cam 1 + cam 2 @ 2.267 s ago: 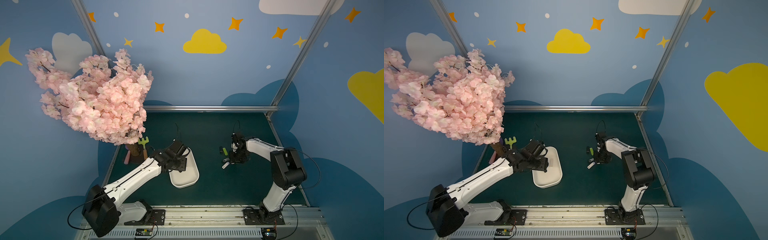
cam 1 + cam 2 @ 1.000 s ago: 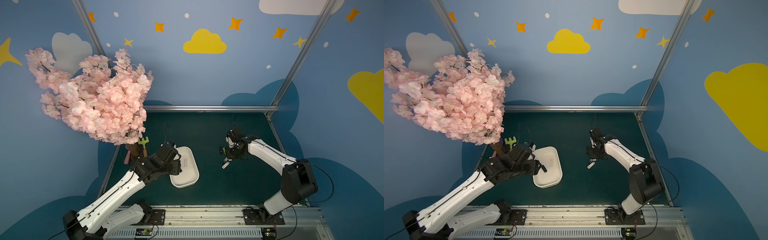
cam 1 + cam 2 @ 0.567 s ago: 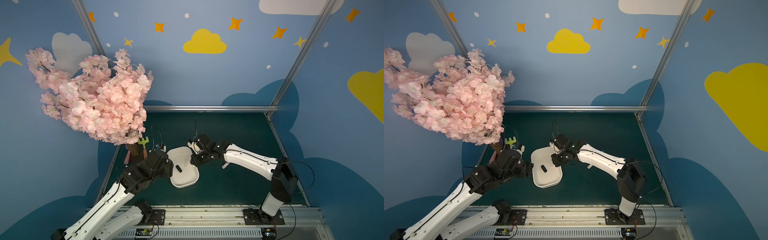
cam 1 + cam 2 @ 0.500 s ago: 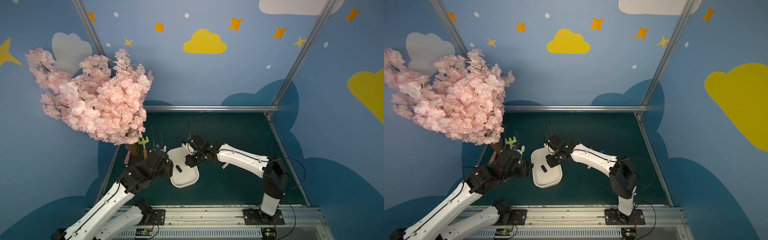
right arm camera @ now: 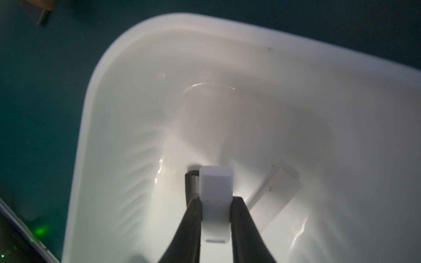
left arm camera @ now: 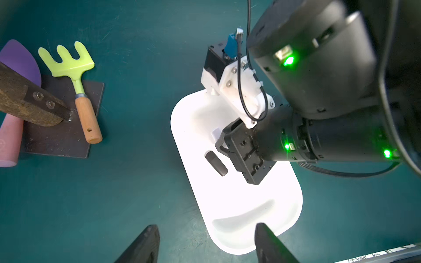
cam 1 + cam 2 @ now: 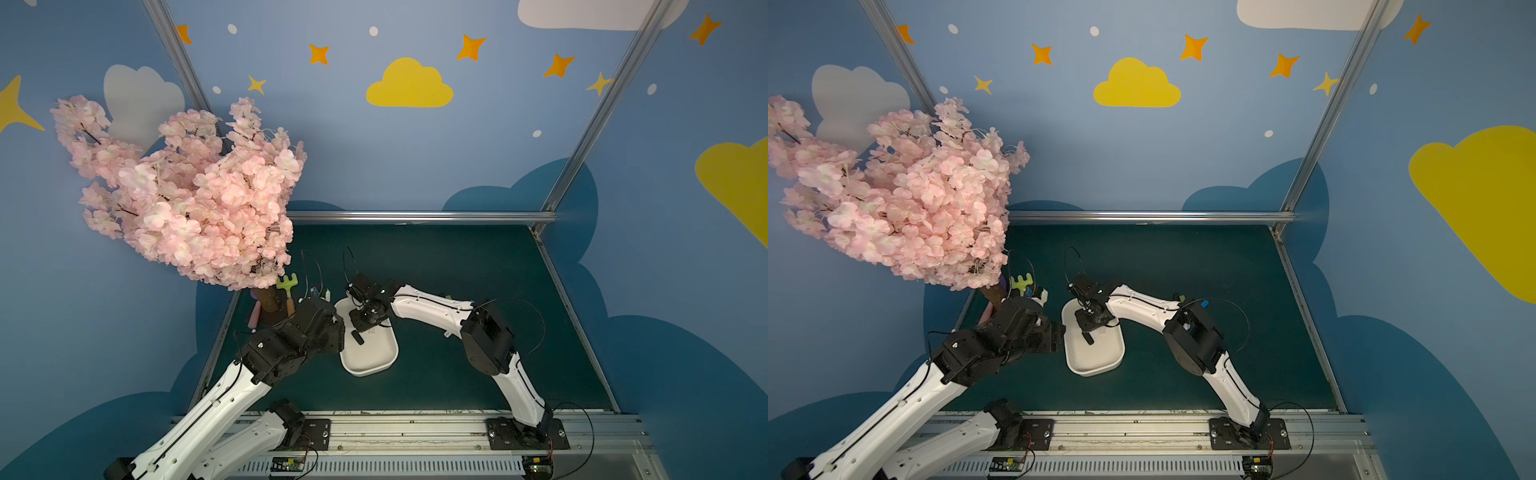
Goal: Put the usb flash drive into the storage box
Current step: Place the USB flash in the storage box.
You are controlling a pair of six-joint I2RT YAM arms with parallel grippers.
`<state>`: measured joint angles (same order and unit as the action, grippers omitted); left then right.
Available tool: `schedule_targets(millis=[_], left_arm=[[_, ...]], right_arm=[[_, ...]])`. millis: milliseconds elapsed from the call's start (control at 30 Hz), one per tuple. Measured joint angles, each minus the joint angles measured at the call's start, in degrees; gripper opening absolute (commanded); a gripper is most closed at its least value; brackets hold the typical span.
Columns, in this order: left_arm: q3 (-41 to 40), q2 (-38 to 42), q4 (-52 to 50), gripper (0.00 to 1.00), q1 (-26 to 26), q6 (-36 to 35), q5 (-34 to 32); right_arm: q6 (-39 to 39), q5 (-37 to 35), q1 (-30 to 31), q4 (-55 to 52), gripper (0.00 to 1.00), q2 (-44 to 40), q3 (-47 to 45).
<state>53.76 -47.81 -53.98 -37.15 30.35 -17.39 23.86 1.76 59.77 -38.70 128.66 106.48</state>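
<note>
The white usb flash drive is clamped by its long sides in the right gripper, lower centre of the wrist frame, over the storage box. It is judged light, rigid and smooth, best pinched mid-body. The left gripper is spread, empty.
</note>
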Motion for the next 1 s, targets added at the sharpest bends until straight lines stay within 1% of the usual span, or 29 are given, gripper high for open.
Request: schedule_targets(millis=[233,467,533,567,667,733,800,867,933,1000], left_arm=[[0.0,-0.3,0.0,0.69,0.0,-0.1,0.6],[0.0,-0.7,0.0,0.69,0.0,-0.1,0.9],[0.0,-0.7,0.1,0.65,0.0,-0.2,1.2],[0.0,-0.7,0.3,0.64,0.0,-0.3,1.7],[-0.3,-0.9,3.5,0.66,-0.3,-0.9,6.1],[-0.1,-2.6,6.3,0.66,-2.1,-1.6,8.7],[2.1,-6.8,7.5,0.65,-5.0,-2.3,9.0],[5.8,-12.9,8.7,0.65,-7.9,-3.2,8.9],[10.1,-20.7,11.1,0.66,-10.6,-4.4,8.8],[13.4,-27.3,13.2,0.66,-12.2,-5.5,9.4]], right_arm=[[-0.5,-1.4,0.0,-0.7,0.38,1.0,1.7],[-0.6,-1.3,-0.1,-0.6,0.39,0.2,0.8],[-0.9,-1.6,-0.2,-0.7,0.38,-2.5,-2.0],[-1.2,-1.9,-0.3,-0.7,0.38,-4.6,-3.8],[-2.3,-4.6,-0.8,-1.1,0.39,-14.2,-10.7],[-2.9,-6.8,-1.7,-1.0,0.41,-22.9,-15.4],[-3.3,-8.2,-3.5,-0.7,0.42,-31.6,-20.0],[-3.4,-9.1,-7.3,0.0,0.42,-39.8,-25.0],[-3.3,-9.9,-15.0,0.5,0.42,-47.1,-30.8],[-3.2,-10.3,-23.8,0.9,0.42,-51.6,-36.5]])
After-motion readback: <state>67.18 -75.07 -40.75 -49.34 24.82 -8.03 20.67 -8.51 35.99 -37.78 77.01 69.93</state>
